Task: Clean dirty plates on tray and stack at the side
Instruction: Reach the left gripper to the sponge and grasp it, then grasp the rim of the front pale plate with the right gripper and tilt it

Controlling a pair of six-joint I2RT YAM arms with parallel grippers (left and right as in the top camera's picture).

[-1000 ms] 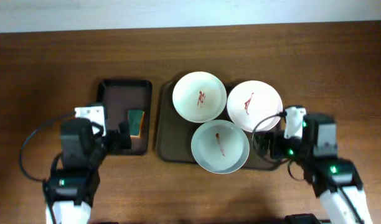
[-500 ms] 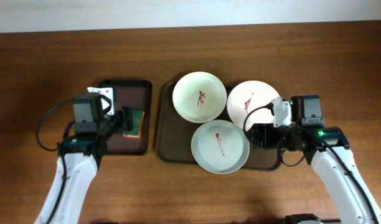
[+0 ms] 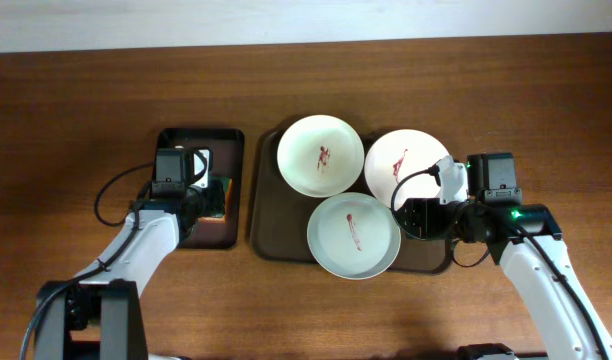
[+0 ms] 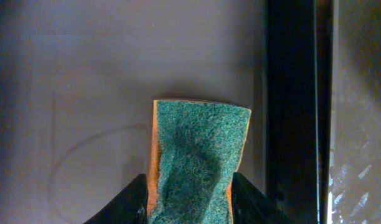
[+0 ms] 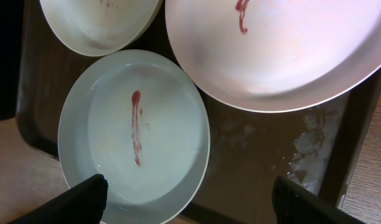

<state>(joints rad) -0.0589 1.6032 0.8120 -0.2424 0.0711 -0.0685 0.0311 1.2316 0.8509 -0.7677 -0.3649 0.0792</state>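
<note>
Three plates lie on the dark brown tray [image 3: 270, 226], each with a red smear: a white one [image 3: 320, 155] at the back left, a pinkish one [image 3: 407, 165] at the back right, a pale green one [image 3: 353, 236] in front. My right gripper [image 3: 416, 218] hangs open low over the tray. In the right wrist view its fingers [image 5: 84, 200] straddle the right rim of the pale green plate [image 5: 134, 134], with the pinkish plate [image 5: 277, 50] just beyond. My left gripper [image 4: 189, 202] is shut on the green-and-yellow sponge [image 4: 198, 149], which buckles between the fingers.
The sponge [image 3: 219, 196] lies in the smaller black tray [image 3: 201, 134], left of the big tray. A wet smudged patch [image 5: 309, 140] marks the big tray's floor by its right rim. Bare wood-grain tabletop [image 3: 546, 110] surrounds both trays.
My left arm has reached forward to the sponge, and its jaws have closed onto it. My right gripper moved in over the tray's right side, then held still.
</note>
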